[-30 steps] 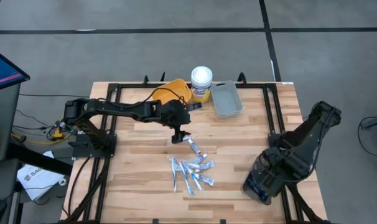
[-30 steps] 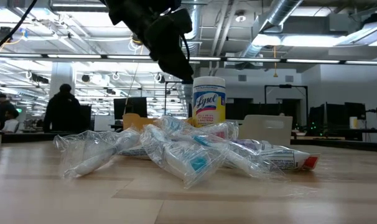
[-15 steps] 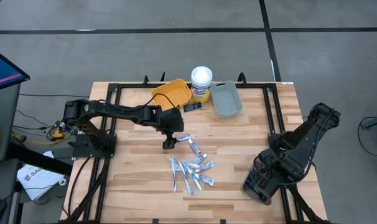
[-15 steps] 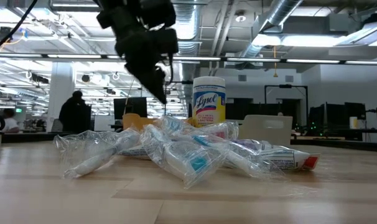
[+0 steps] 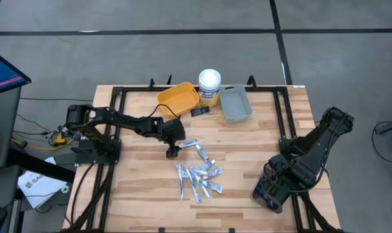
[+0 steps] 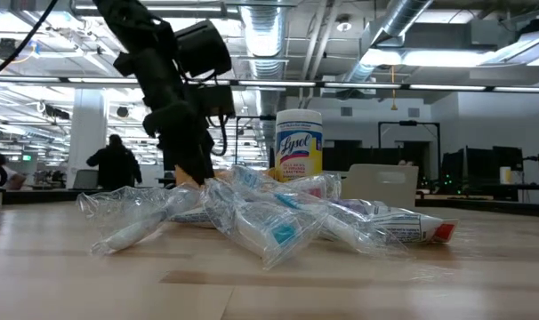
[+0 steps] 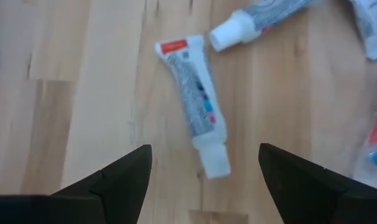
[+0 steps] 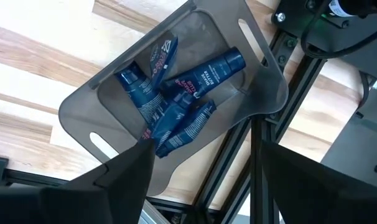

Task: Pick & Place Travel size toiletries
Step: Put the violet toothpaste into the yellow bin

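Several small white-and-blue tubes lie in a loose pile (image 5: 197,180) on the wooden table, wrapped in clear plastic in the low view (image 6: 269,218). One white tube (image 5: 188,144) lies flat apart from the pile, with a red end and a white cap (image 7: 198,106). My left gripper (image 5: 173,153) (image 7: 204,149) is open at table level just beside it, fingers pointing down, holding nothing. My right gripper (image 8: 201,155) stands open over a grey bin (image 5: 267,194) at the near right corner. Dark navy tubes (image 8: 176,99) lie in that bin.
At the far side stand an orange bin (image 5: 178,97), a white-lidded yellow canister (image 5: 209,87) and an empty grey bin (image 5: 235,103); a small dark packet (image 5: 198,111) lies by the orange bin. Black frame rails (image 5: 283,123) run along the table's edges. A person (image 6: 114,164) stands in the room behind.
My left gripper has gone down and toward the table's left and near edges, uncovering the single white tube and the orange bin. It now is down at table level beside that tube. The tubes have stayed where they were.
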